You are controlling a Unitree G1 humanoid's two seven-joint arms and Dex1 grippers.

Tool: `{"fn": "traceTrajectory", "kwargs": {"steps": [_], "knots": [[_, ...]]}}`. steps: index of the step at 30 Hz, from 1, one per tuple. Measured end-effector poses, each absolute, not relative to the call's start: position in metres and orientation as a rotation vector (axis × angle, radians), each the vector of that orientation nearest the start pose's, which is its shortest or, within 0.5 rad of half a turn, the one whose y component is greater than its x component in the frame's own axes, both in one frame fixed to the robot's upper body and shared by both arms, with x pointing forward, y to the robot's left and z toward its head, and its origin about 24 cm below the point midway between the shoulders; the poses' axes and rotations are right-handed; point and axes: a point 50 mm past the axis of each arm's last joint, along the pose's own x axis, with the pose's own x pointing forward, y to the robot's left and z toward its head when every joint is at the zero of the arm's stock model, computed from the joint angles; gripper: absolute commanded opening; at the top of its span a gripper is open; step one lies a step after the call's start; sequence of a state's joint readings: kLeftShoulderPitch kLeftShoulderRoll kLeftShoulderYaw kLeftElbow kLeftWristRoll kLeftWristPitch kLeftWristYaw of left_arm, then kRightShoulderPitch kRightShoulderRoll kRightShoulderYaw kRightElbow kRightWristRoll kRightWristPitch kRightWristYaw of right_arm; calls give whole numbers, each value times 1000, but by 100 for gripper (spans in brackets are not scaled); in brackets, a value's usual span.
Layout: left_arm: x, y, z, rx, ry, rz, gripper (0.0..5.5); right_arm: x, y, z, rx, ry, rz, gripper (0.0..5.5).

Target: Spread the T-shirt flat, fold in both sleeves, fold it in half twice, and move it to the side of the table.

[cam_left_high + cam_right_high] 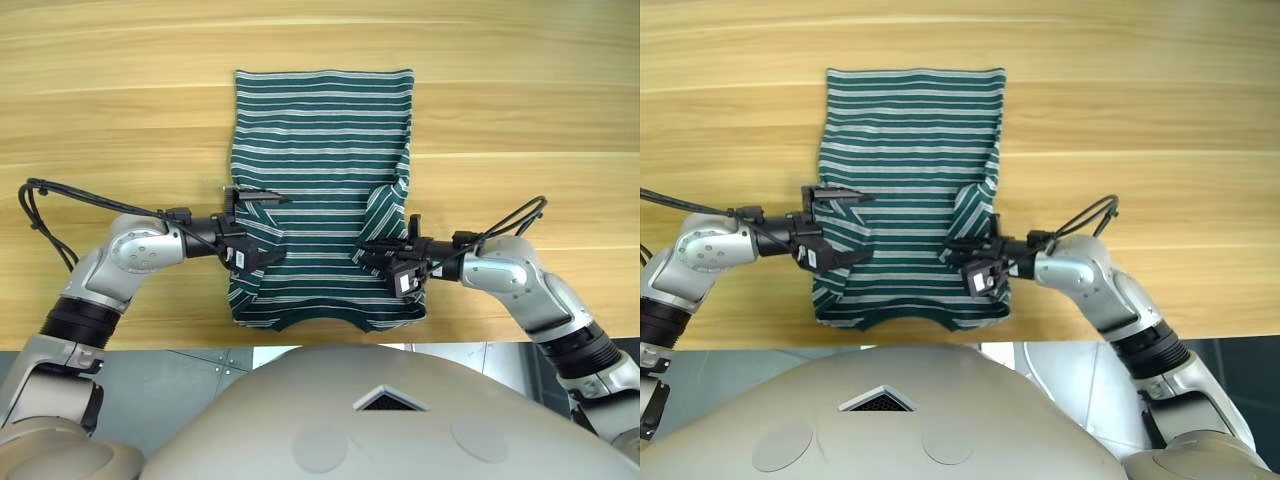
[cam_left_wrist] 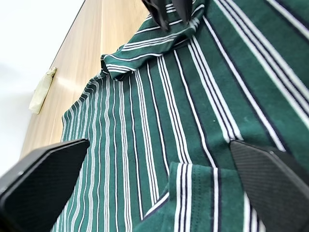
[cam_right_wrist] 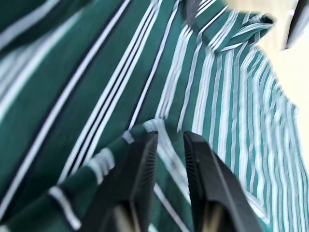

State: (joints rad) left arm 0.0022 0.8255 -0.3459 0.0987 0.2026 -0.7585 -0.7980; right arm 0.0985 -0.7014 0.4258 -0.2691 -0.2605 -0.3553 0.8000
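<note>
1 green striped T-shirt flat on 1 wooden table, near edge, sleeves folded inward | left gripper: 2 fingers spread wide over shirt's left edge | right gripper: 2 fingers pinching a fold of the T-shirt's right side

One striped T-shirt lies on one wooden counter. Two end effectors are at the T-shirt: the left end effector at the T-shirt's left edge and the right end effector at its right edge. One small pale object sits on the counter, well apart from the T-shirt.
</note>
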Motion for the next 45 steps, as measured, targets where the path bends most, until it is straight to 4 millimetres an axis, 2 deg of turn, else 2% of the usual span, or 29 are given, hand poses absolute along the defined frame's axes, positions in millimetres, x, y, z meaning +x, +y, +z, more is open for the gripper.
{"fn": "traceTrajectory", "kwargs": {"steps": [4, 5, 6, 8, 9, 11, 12, 14, 17, 21, 27, 39, 42, 45], "knots": [[191, 188, 42, 1035, -115, -1406, 540, 179, -132, 76, -776, -156, 1285, 244], [191, 187, 42, 1032, -118, -1406, 540, 182, -134, 90, -721, -211, 1243, 259], [191, 187, 42, 1031, -119, -1405, 540, 183, -136, 96, -699, -231, 1221, 278], [191, 186, 42, 1029, -120, -1405, 540, 191, -157, 111, -716, -255, 1110, 308], [191, 186, 41, 1028, -119, -1405, 540, 194, -175, 113, -771, -218, 1056, 323], [191, 187, 42, 1025, -120, -1403, 540, 192, -199, 104, -867, -113, 1021, 355], [191, 187, 42, 1021, -120, -1401, 540, 187, -210, 93, -900, -35, 1025, 377], [190, 188, 42, 1018, -118, -1399, 540, 173, -220, 79, -927, 55, 1064, 410], [190, 188, 42, 1017, -117, -1398, 540, 154, -221, 67, -929, 112, 1151, 460], [190, 188, 42, 1015, -116, -1396, 540, 138, -208, 54, -894, 138, 1270, 533], [191, 189, 43, 1000, -123, -1381, 540, 132, -202, 50, -870, 131, 1308, 537], [191, 191, 44, 975, -129, -1364, 540, 128, -205, 54, -884, 134, 1308, 537], [190, 191, 60, 874, -203, -1319, 540, 138, -215, 67, -902, 83, 1212, 537], [190, 186, 91, 752, -342, -1269, 540, 147, -222, 83, -907, 15, 1117, 537]]}}
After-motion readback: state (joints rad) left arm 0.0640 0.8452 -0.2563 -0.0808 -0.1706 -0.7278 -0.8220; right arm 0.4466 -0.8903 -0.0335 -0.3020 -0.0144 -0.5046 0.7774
